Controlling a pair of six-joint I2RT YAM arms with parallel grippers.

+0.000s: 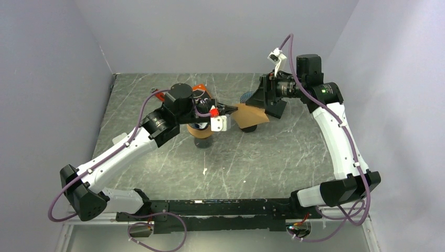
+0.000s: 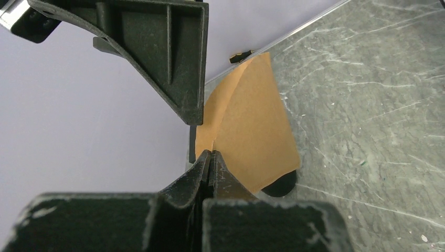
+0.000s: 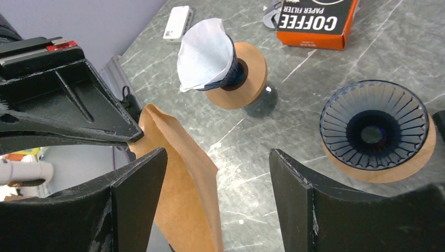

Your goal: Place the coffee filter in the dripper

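Grey marbled table (image 1: 262, 168), lilac walls (image 1: 52, 52) on three sides. At the centre of the top view the two arms meet, with the brown filter (image 2: 252, 126) between them, held above the table.

The left claw (image 2: 210, 160) is pinched tight on the filter's folded corner, at the lower middle of its wrist view. From there the paper fans up and to the right.

The right claw (image 3: 219, 157) stands wide. In its wrist view the filter hangs between its fingers, close against the one at lower left and clear of the one at lower right. It has no grip on the paper.

The dripper (image 3: 373, 131), dark, ribbed and set on a wooden ring, sits empty at the right of that view, apart from the filter. A second dripper (image 3: 246, 79) at upper centre carries a white filter (image 3: 204, 52). An orange box (image 3: 317, 21) of paper filters lies at the top edge.
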